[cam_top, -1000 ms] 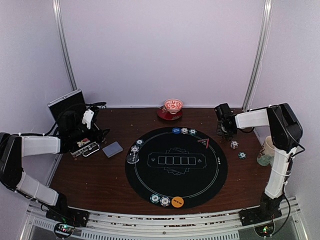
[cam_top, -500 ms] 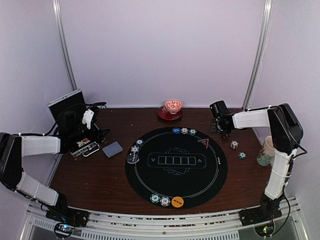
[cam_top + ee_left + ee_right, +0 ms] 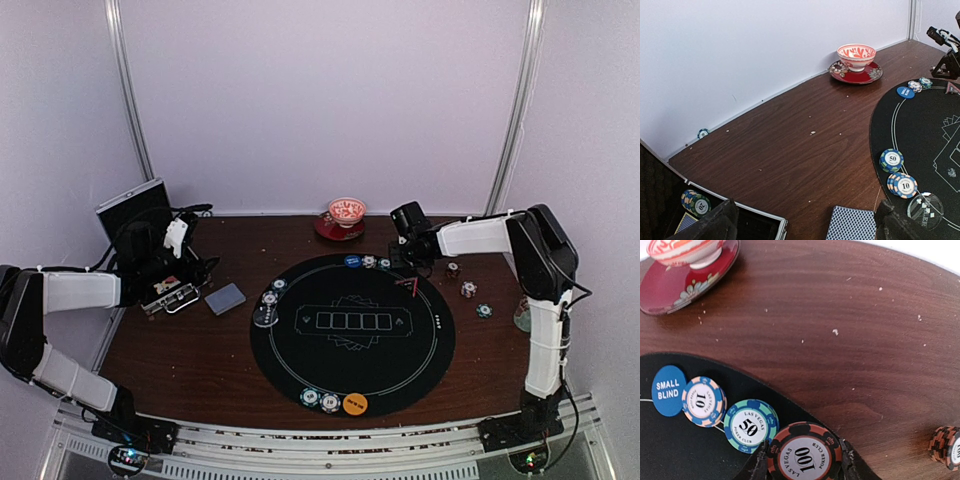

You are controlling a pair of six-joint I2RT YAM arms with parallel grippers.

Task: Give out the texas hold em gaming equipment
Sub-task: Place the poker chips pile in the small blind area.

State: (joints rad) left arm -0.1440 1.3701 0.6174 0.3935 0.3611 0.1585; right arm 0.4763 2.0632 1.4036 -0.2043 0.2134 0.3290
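At the near rim of the mat (image 3: 290, 360) lie an orange disc (image 3: 355, 404) and the near chips (image 3: 310, 397), so that seat looks served. Further in on the left, the left hand (image 3: 805, 231) hangs released, fingers spread wide with nothing between them, above the counter (image 3: 790, 145) between the open case (image 3: 757, 216) and the cards (image 3: 850, 225). The left chips (image 3: 897, 172) sit on the mat's rim just past it. At the far rim the right hand (image 3: 804, 465) is grasping a black-and-red 100 chip (image 3: 804, 452) by its edges, held flat over the mat's border, just beside a 50 chip (image 3: 750, 426), then a 10 chip (image 3: 702, 401) and the blue disc (image 3: 667, 390). Whether the 100 chip already rests on the mat I cannot tell. The step looks like adding it to this seat's row. To do it well, bring it down level until it lies fully on the mat, not hanging over the border, and keep it just clear of the 50 chip so the fingers nudge nothing. Let go only once it is seated, then rise straight up. Spare chips (image 3: 468, 289) wait on the counter to the right, and the bowl (image 3: 347, 211) stands beyond, by the wall.
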